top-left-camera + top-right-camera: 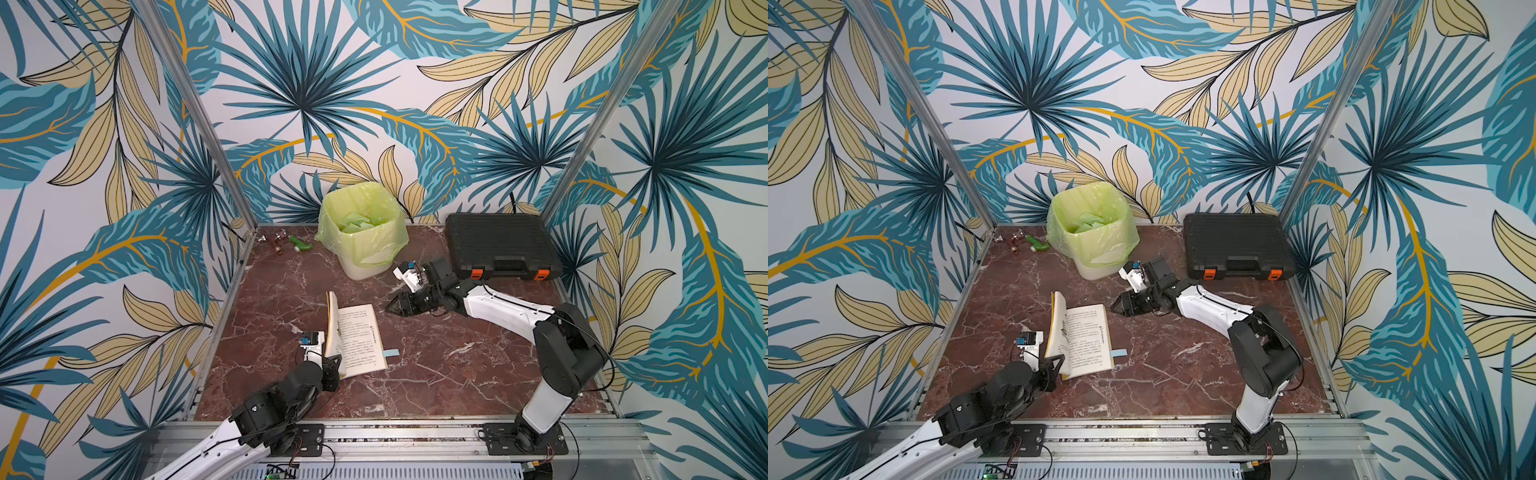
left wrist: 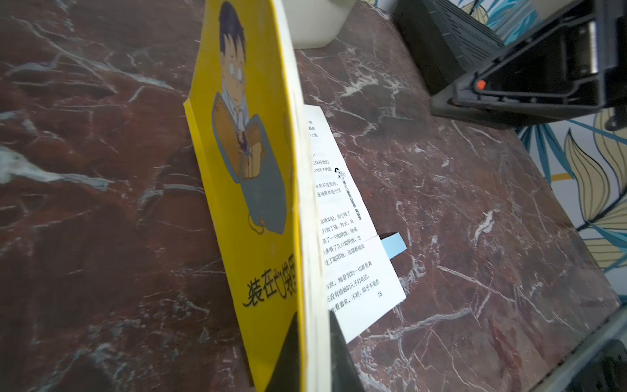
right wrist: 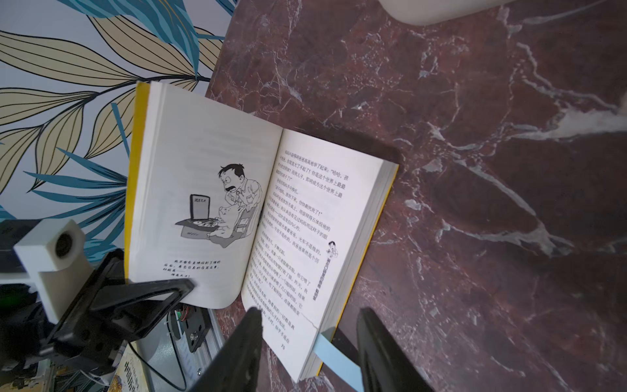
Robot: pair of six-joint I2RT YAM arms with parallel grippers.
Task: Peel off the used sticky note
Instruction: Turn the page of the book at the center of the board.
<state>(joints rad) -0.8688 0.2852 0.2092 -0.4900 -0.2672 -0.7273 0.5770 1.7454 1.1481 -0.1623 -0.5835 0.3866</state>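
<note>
Left gripper [image 1: 333,365]: closed tight on the raised, yellow-covered half of the open book [image 1: 359,338], lower centre.
Right gripper [image 1: 391,308]: jaws apart, empty, mid-frame, clear of the book.
Blue sticky note [image 1: 391,353]: juts from the flat page's right edge.

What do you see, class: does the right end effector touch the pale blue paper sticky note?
Apart. In both top views, bare red marble tabletop separates the right end effector from the pale blue paper sticky note.

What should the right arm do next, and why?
Probably lower the right gripper toward the blue sticky note: it juts untouched from the book, the left gripper holds that open, and the right jaws stand apart, empty.
</note>
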